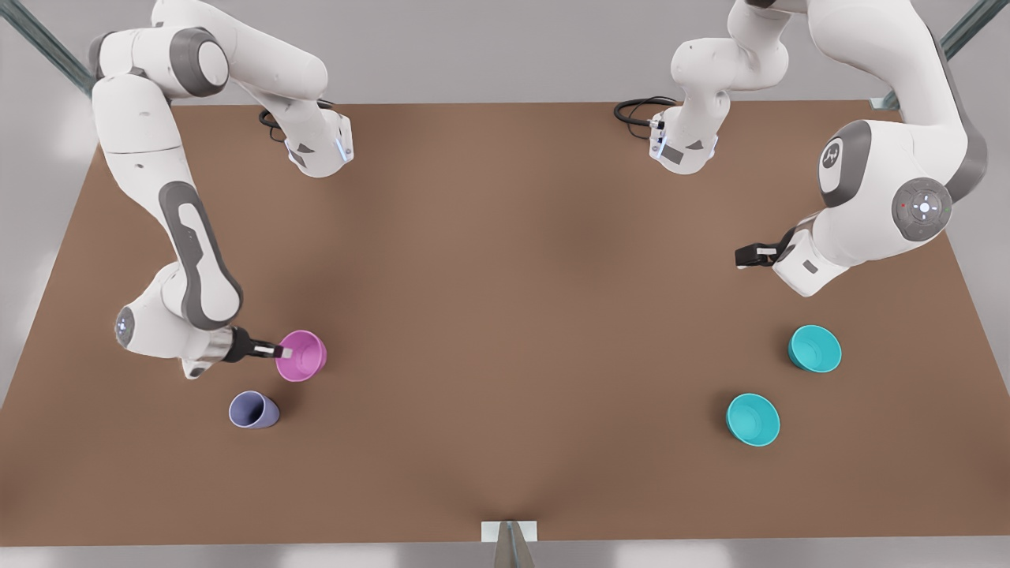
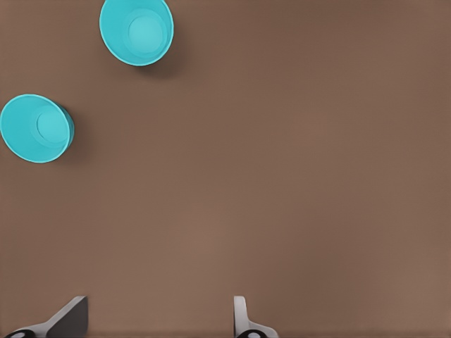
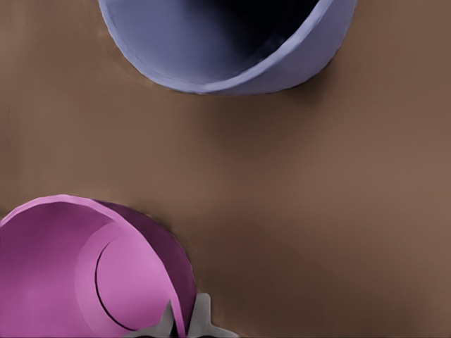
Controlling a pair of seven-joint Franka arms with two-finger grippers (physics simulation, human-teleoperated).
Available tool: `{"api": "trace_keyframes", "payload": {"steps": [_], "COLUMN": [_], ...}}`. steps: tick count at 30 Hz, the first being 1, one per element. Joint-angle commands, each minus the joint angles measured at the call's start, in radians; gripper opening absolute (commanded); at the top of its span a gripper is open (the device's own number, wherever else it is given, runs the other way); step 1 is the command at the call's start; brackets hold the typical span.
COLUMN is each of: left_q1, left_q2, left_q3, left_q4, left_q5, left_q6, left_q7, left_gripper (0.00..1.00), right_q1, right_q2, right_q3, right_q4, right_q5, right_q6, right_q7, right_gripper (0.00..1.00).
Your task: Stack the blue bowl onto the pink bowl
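Note:
The pink bowl point(image 1: 304, 355) stands at the front view's left. My right gripper point(image 1: 280, 351) is shut on its rim, one finger inside and one outside. In the right wrist view the pink bowl point(image 3: 70, 274) is pinched at its wall by the right gripper point(image 3: 184, 320). Two blue bowls point(image 1: 815, 348) point(image 1: 753, 420) sit upright on the table at the front view's right. My left gripper point(image 1: 750, 256) hangs open above the table, behind them and apart from both. The left wrist view has the same blue bowls point(image 2: 136, 32) point(image 2: 35, 128) well ahead of the left gripper point(image 2: 158, 327).
A lavender-blue cup point(image 1: 253, 410) stands just in front of the pink bowl, close to my right gripper; its rim point(image 3: 211, 42) looms large in the right wrist view. The brown table point(image 1: 505, 276) stretches wide between the two groups.

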Motion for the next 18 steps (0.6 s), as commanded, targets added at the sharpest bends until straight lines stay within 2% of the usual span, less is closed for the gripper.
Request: {"api": "trace_keyframes", "payload": {"steps": [1, 5, 8, 9, 12, 18], "left_q1": [0.0, 0.0, 0.0, 0.0, 0.0, 0.001], "left_q2": [0.0, 0.004, 0.004, 0.004, 0.006, 0.006], "left_q3": [0.0, 0.0, 0.0, 0.0, 0.0, 0.0], "left_q4": [0.0, 0.0, 0.0, 0.0, 0.0, 0.0], "left_q5": [0.001, 0.001, 0.001, 0.001, 0.001, 0.001], "left_q6": [-0.001, -0.001, -0.001, -0.001, -0.001, -0.001], "left_q7": [0.001, 0.001, 0.001, 0.001, 0.001, 0.001], "left_gripper": [1.0, 1.0, 1.0, 1.0, 1.0, 1.0], "right_q1": [0.08, 0.374, 0.531, 0.576, 0.642, 0.66], "right_q2": [0.012, 0.146, 0.279, 0.307, 0.361, 0.434], "right_q3": [0.005, -0.005, -0.014, -0.017, -0.017, -0.014], "right_q4": [0.041, 0.333, 0.515, 0.551, 0.558, 0.597], "right_q5": [0.157, 0.143, -0.107, -0.122, -0.167, -0.176], "right_q6": [-0.018, 0.094, 0.111, 0.125, 0.237, 0.275], "right_q7": [-0.034, 0.449, 0.802, 0.858, 0.924, 0.924], "right_gripper": [0.21, 0.21, 0.21, 0.21, 0.21, 0.21]}}
